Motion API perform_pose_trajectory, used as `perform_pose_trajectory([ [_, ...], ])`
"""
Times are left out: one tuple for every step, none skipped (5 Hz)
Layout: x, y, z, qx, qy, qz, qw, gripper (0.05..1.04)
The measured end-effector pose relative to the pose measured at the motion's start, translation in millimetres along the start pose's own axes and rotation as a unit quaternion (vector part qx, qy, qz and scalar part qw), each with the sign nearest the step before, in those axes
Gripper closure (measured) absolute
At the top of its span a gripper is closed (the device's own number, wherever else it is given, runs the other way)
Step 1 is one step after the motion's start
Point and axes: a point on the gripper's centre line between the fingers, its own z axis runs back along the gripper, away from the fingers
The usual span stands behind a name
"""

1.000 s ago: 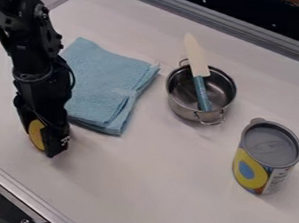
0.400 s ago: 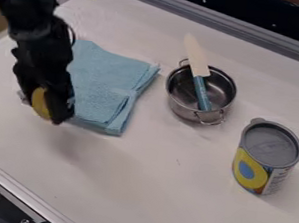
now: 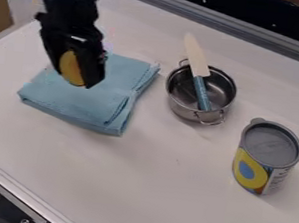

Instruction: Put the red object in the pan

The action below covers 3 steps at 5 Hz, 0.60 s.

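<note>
Yellow-orange rounded object [image 3: 71, 68], apparently the cargo although the task calls for red, hangs between the fingers of a black two-finger robot gripper [image 3: 77, 74], to the left of a small round silver metal pot [image 3: 181, 108] with wire handles, presumably the pan. The gripper is parted only by the object's width and appears to have a secure hold on it. A second ago the pair were low over the white table [image 3: 144, 188], farther from the pot on its near left; since then they have risen and swung closer, above a folded light-blue cloth [image 3: 79, 105] left of the pot. The pick-up looks done, leaving the carry and release. A cream-bladed utensil [image 3: 196, 55] with a blue handle leans in the pot and could block the drop, so a high approach seems wise
</note>
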Motion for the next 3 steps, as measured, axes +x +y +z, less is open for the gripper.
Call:
perform_pose_trajectory([
  [24,-23,-12,-0.03,-0.03,-0.017,0.999,0.264],
  [47,-44,-21,-0.04,-0.08,-0.011,0.9959,0.264],
  [62,-58,-22,-0.062,-0.094,-0.005,0.9937,0.264],
])
